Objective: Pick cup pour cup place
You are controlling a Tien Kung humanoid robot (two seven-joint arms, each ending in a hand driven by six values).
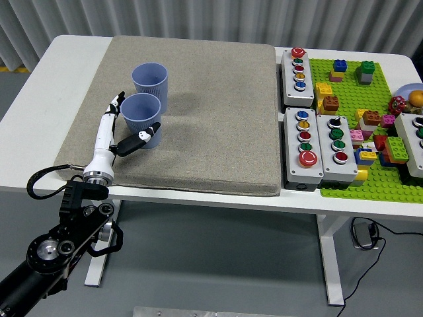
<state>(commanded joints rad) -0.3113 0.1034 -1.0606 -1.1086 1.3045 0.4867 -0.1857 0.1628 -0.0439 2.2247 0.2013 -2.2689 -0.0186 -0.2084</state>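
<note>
Two ribbed blue cups (141, 119) stand upright on a beige mat (218, 112), the near one just before the far cup (151, 80). The left hand (117, 135) cradles the near one, fingers apart around it. The mat covers a white table (39, 99) against grey corrugated wall.

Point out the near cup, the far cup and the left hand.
near cup (141, 125), head view, on its front wall.
far cup (151, 80), head view, on its front wall.
left hand (119, 129), head view, mid-hand, beside the near cup.
</note>
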